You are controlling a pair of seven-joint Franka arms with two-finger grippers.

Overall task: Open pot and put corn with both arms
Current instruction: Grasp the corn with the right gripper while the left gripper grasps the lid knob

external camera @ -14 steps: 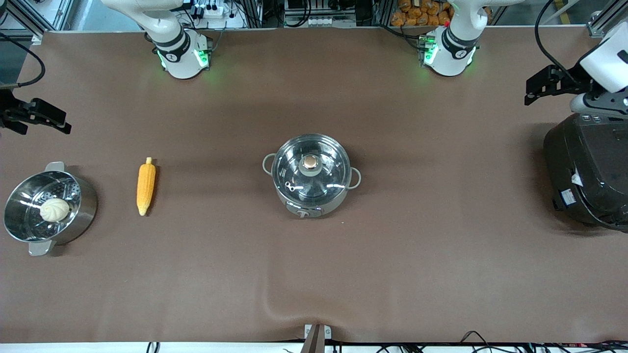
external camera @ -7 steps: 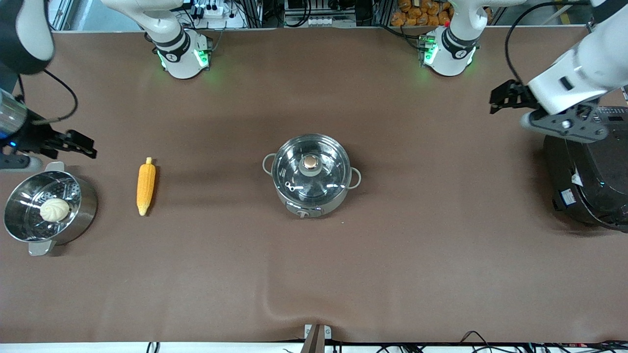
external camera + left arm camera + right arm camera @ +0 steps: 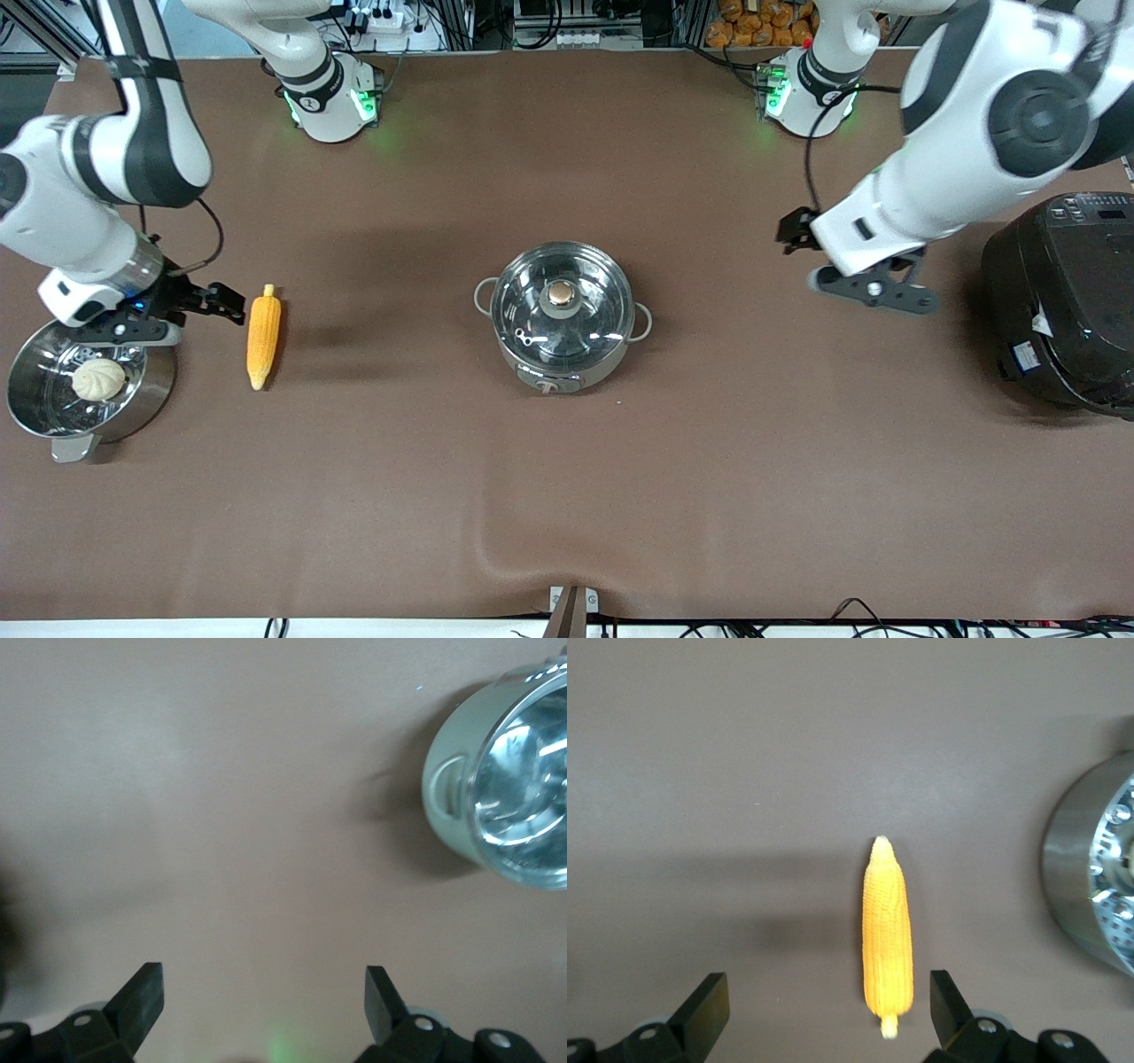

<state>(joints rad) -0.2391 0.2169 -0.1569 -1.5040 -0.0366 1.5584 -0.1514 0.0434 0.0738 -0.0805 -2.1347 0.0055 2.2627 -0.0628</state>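
My right tool [image 3: 232, 304] hangs open beside the corn [image 3: 263, 338] on the bench [image 3: 567, 496], my left tool [image 3: 788, 232], open too, nears the pot [image 3: 562, 317], lid on, nothing done.

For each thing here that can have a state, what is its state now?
pot: closed, glass lid on.
corn: lying flat on the table, untouched.
steamer pot: open, white bun inside.
black cooker: lid shut.
left hand: open, empty, over bare table beside the pot.
right hand: open, empty, beside the corn.
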